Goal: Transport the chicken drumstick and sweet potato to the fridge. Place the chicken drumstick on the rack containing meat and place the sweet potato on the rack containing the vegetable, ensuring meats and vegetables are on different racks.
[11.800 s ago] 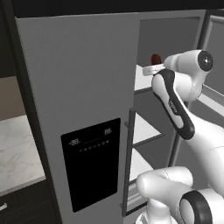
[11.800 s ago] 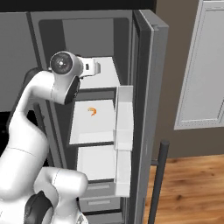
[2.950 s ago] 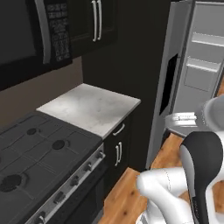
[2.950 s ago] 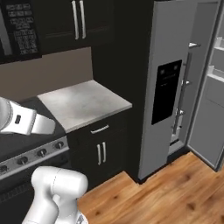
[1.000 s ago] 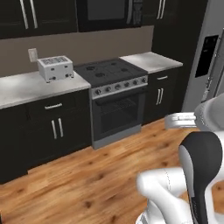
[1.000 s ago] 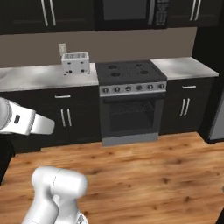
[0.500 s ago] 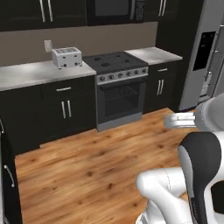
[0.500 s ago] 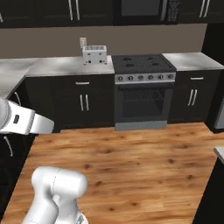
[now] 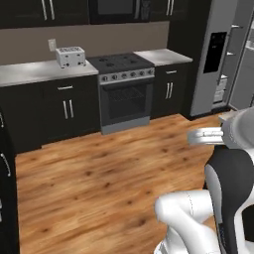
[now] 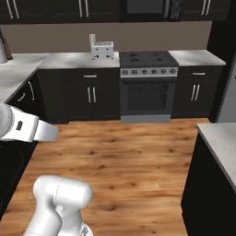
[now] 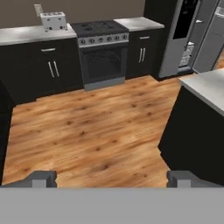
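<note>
The fridge (image 9: pixel 201 74) stands tall and grey at the far right of the kitchen wall, a black dispenser panel on its door. Its other door is swung open, and white inner shelves show beside it. In the hand view the fridge (image 11: pixel 169 48) is at the upper right, across the wooden floor. My gripper (image 11: pixel 112 179) is open with nothing between its fingers, and it hangs over bare floor. The chicken drumstick and the sweet potato are out of view.
A black stove (image 9: pixel 121 67) sits in the dark cabinet run, with a toaster (image 9: pixel 69 56) on the grey counter to its left. A dark island with a grey top (image 10: pixel 220 138) stands close on the right, also the island (image 11: pixel 205 89). Wooden floor (image 9: pixel 99 168) lies open between.
The base has kept driving and turning, so the whole scene has shifted. The stove and counter lie farther off, and the fridge has come further into the left base view. The gripper stays open.
</note>
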